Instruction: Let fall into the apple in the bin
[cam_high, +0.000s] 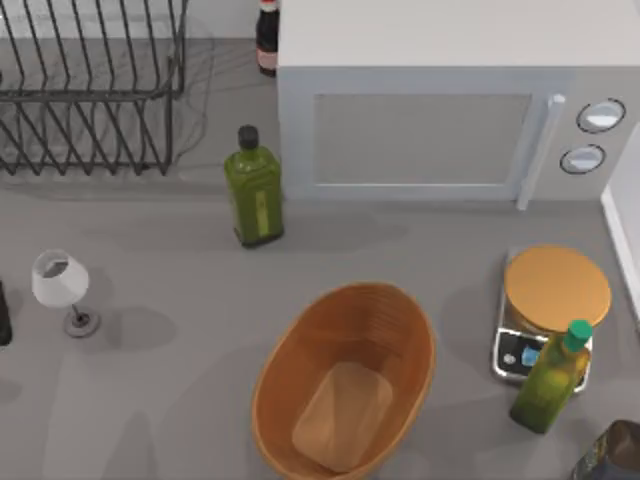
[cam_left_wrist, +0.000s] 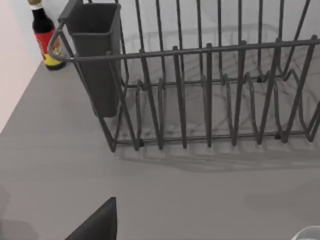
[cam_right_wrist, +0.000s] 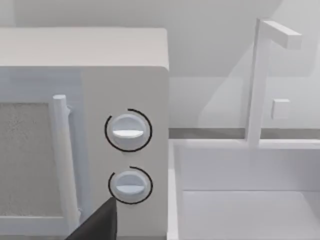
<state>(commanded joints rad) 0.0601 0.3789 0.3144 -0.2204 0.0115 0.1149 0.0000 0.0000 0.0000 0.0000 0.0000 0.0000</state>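
Note:
The bin (cam_high: 300, 355), a large oval orange-brown wooden bowl with ribbed walls and a lighter flat bottom, stands at the front middle of the table with nothing in it. The apple is out of view. A dark part of my left arm (cam_high: 3, 318) shows at the table's left edge, far from the bin. A dark labelled container shows at the front right corner. One dark finger (cam_left_wrist: 97, 225) of the left gripper points toward the dish rack. One dark finger (cam_right_wrist: 97, 222) of the right gripper points toward the microwave's knobs.
A wire dish rack (cam_high: 90, 90) fills the back left. A microwave (cam_high: 430, 120) stands at the back right. A green bottle (cam_high: 254, 190), a wine glass (cam_high: 62, 285), a kitchen scale (cam_high: 555, 290), another green bottle (cam_high: 550, 380) and a red-labelled dark bottle (cam_high: 267, 40) surround the bin.

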